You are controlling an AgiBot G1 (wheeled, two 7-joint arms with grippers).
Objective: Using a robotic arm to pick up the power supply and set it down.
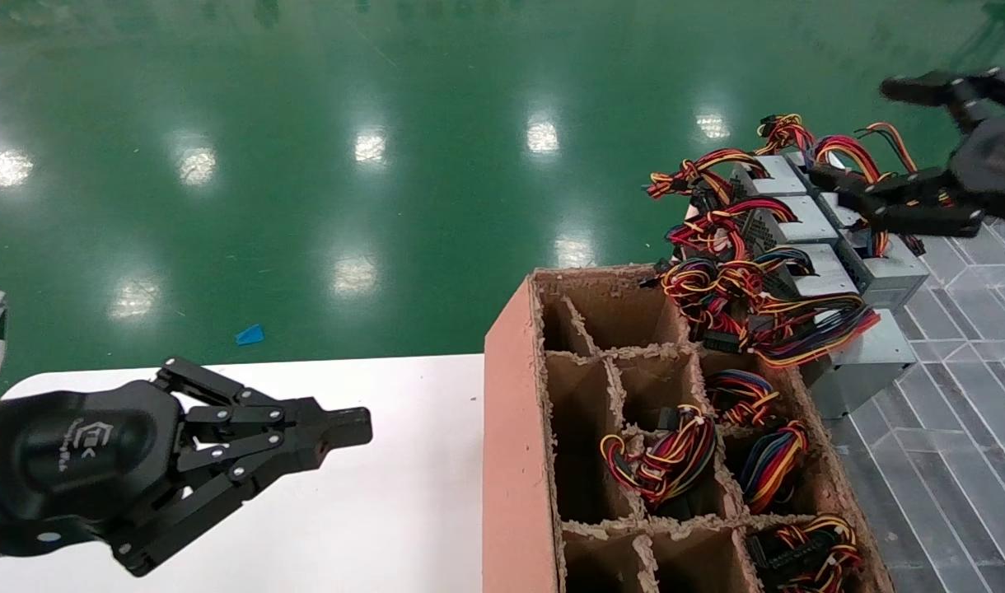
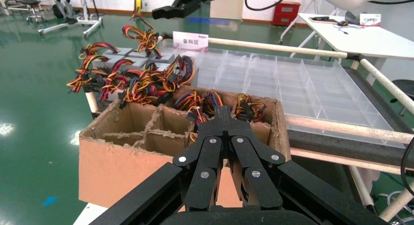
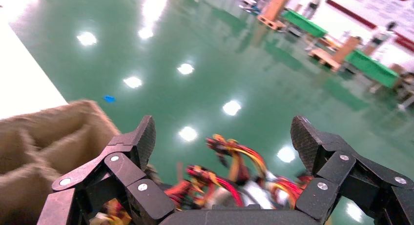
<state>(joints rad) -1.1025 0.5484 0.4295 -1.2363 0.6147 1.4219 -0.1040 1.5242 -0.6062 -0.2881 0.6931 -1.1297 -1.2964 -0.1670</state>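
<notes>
Right gripper (image 1: 923,132) up at the far right, fingers spread wide, nothing between them. It hangs over the far end of the row of grey power supplies on the clear tray (image 1: 955,329), beyond the cardboard box (image 1: 515,428).

The power supply (image 1: 778,177) I'm after sits at that far end, wires red, yellow, orange and black, spilling off toward the box side. Its exact long axis is hard to read from here; the units look lined up running away from me.

It lies just below and slightly inboard of the open fingers, so the right arm is clearly nearer. I judge a short descent is needed.

Left gripper (image 1: 342,428) parked over the white table (image 1: 387,511), fingers closed, empty.
</notes>
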